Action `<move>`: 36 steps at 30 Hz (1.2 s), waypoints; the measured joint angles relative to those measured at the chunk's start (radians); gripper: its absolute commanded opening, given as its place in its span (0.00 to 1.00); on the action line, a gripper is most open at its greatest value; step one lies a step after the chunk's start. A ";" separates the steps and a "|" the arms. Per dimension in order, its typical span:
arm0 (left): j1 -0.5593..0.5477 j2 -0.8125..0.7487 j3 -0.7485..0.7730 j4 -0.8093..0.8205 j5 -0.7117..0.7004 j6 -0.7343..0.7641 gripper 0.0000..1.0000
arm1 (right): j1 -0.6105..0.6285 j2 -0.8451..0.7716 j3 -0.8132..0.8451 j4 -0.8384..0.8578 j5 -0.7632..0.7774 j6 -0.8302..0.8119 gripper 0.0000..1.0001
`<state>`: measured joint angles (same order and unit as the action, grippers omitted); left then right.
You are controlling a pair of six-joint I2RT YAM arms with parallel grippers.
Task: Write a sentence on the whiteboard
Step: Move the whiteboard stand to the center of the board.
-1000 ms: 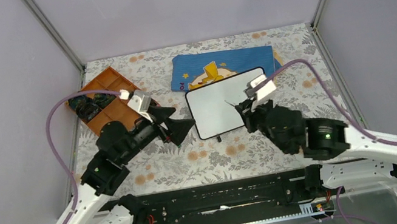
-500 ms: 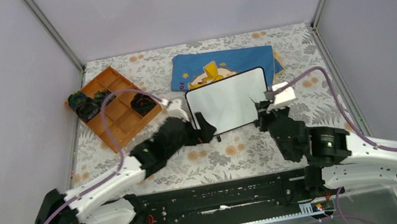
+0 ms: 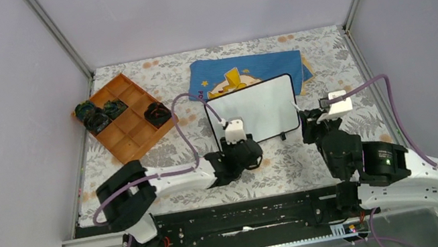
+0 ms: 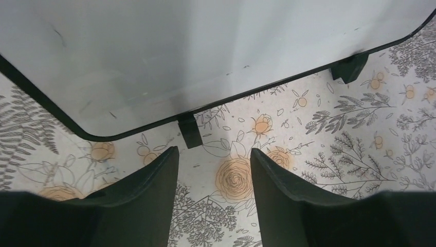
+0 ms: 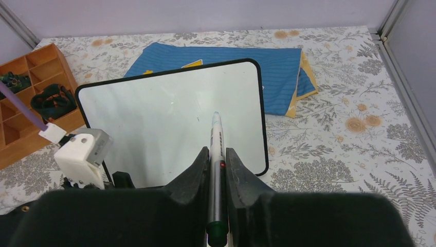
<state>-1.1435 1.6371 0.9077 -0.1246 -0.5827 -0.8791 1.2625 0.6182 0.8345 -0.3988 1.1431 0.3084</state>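
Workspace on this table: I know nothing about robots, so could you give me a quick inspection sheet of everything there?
Surface: table under a floral cover.
Job's things: whiteboard mid-table, no writing seen; marker points at it.
Clutter: orange tray with dark items in three compartments; blue cloth behind the board.
Grippers: left gripper open, empty, at the board's near edge; right gripper shut on the marker.
Cables: purple cable loops off the left arm, another off the right.
Surroundings: plain walls on three sides, metal corner posts.
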 measured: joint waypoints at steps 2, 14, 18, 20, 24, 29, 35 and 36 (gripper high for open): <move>-0.011 0.038 0.021 -0.010 -0.021 -0.019 0.56 | 0.000 -0.006 0.000 -0.017 0.000 0.002 0.00; -0.017 0.133 0.068 -0.066 -0.081 -0.050 0.46 | 0.000 -0.035 0.006 -0.037 -0.001 0.002 0.00; -0.016 0.150 0.072 -0.075 -0.093 -0.050 0.43 | 0.000 -0.035 0.006 -0.037 -0.002 0.002 0.00; -0.014 0.159 0.076 -0.076 -0.097 -0.050 0.42 | 0.000 -0.035 0.006 -0.037 -0.003 0.002 0.00; -0.007 0.169 0.076 -0.076 -0.102 -0.049 0.39 | 0.000 -0.035 0.006 -0.037 -0.004 0.002 0.00; 0.001 0.182 0.080 -0.074 -0.108 -0.043 0.34 | 0.000 -0.035 0.006 -0.037 -0.008 0.002 0.00; 0.001 0.196 0.091 -0.071 -0.114 -0.038 0.27 | 0.000 -0.035 0.012 -0.037 -0.011 0.003 0.00; 0.001 0.196 0.091 -0.071 -0.116 -0.038 0.26 | 0.000 -0.035 0.013 -0.037 -0.011 0.003 0.00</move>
<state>-1.1427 1.8336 0.9989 -0.1959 -0.6987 -0.9169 1.2625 0.5835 0.8474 -0.4358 1.1316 0.3111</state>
